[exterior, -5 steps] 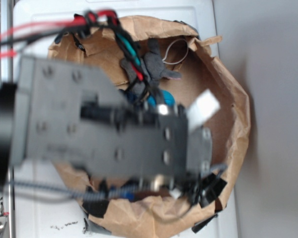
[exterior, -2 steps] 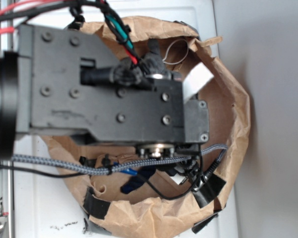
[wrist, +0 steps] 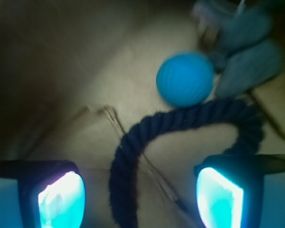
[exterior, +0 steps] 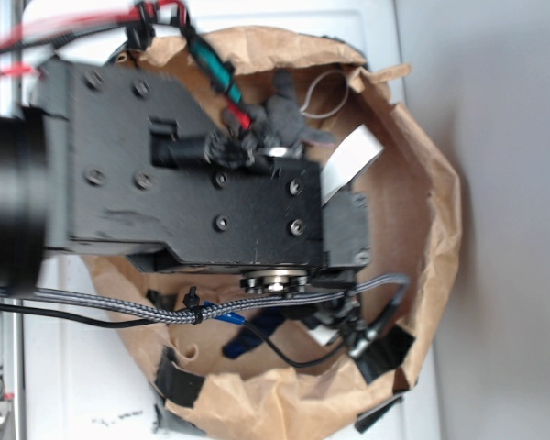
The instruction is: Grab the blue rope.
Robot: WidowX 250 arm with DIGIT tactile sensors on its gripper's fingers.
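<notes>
In the wrist view the blue rope point(wrist: 126, 156) lies on the brown paper floor, a thick dark navy twist bent like a cane. Its straight part runs down between my fingers, and its curve arches over to the right fingertip point(wrist: 221, 199). My gripper point(wrist: 140, 199) hovers open over the rope, with the left pad point(wrist: 61, 199) well clear of it. Nothing is gripped. In the exterior view the arm's black body point(exterior: 211, 183) hides the fingers, and only a short dark blue piece of rope point(exterior: 246, 339) shows below it.
A round teal-blue ball point(wrist: 185, 78) rests just beyond the rope's curve, with a grey plush toy point(wrist: 249, 47) to its right. Everything sits inside a rolled-down brown paper bag point(exterior: 435, 192). A braided grey cable point(exterior: 119, 307) hangs across the bag's lower part.
In the exterior view the arm has shifted up and to the left over the bag and now covers the ball. The dark blue rope piece below it has come more fully into sight.
</notes>
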